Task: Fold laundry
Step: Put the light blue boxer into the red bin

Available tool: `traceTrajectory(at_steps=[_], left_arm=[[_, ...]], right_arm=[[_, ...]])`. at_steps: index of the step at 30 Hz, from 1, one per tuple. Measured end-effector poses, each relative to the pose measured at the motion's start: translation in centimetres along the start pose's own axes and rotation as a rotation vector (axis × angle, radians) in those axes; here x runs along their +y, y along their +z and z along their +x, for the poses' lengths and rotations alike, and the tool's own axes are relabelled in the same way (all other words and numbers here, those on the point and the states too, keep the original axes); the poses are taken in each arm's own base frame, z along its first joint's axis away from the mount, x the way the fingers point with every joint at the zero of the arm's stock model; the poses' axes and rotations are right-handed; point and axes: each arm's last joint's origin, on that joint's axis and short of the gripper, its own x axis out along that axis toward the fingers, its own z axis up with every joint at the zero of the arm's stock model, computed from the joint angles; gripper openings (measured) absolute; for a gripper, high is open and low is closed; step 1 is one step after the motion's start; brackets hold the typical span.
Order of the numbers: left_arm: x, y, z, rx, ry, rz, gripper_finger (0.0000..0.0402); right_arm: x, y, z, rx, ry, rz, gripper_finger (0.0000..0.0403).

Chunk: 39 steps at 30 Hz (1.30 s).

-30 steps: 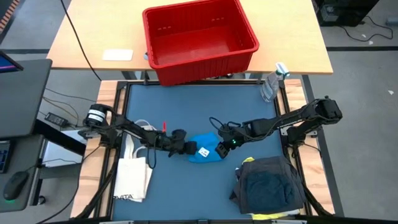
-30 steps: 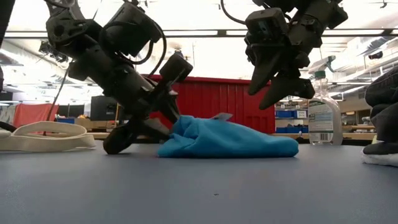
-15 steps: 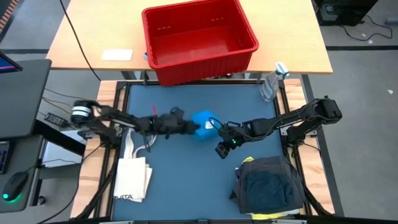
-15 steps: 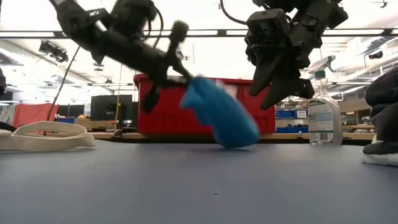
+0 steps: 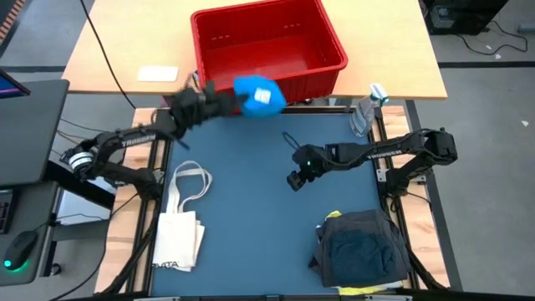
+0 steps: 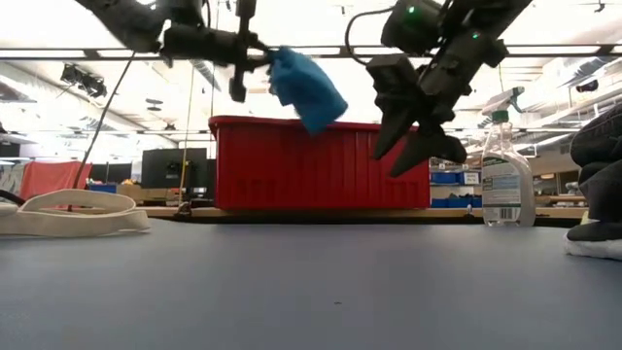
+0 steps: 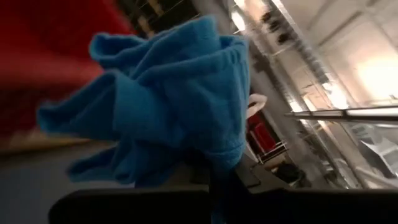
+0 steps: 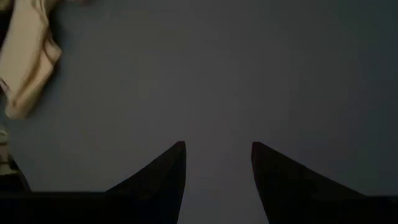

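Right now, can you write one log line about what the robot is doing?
left claw: shut on blue cloth, raised by red bin | right claw: open, empty, above table

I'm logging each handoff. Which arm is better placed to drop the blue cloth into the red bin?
The left. Its gripper already holds the blue cloth in the air at the red bin's front wall. The right gripper is open and empty, over the table.

blue cloth (image 5: 257,94): bunched, held aloft at red bin's front rim | dark grey garment (image 5: 361,249): piled, table's near-right corner
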Motion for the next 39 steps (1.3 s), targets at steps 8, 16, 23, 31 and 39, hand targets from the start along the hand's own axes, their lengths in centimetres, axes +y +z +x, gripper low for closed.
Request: traceTrajectory(at_steps=[8,16,23,31,39], left_arm=[[-0.4,12.0,3.0,-0.018,0.072,0.227,0.0009],[8.4,19.4,6.8,0.106,0.28,0.186,0.0009],[16.9,21.0,9.5,0.22,0.367,0.094,0.0009],[21.6,19.4,10.7,0.35,0.459,0.036,0.0021],[22.1,20.1,8.4,0.426,0.536,0.054,0.0101]], right_arm=[[-3.0,4.2,-0.9,-0.09,0.061,0.12,0.0187],[-5.9,7.2,-2.1,-0.192,0.073,0.238,0.0187],[-7.6,8.3,-2.8,-0.23,0.053,0.305,0.0187],[-9.3,9.3,-3.5,-0.275,0.033,0.38,0.0187],[-10.0,9.6,-3.8,-0.289,0.026,0.402,0.0187]])
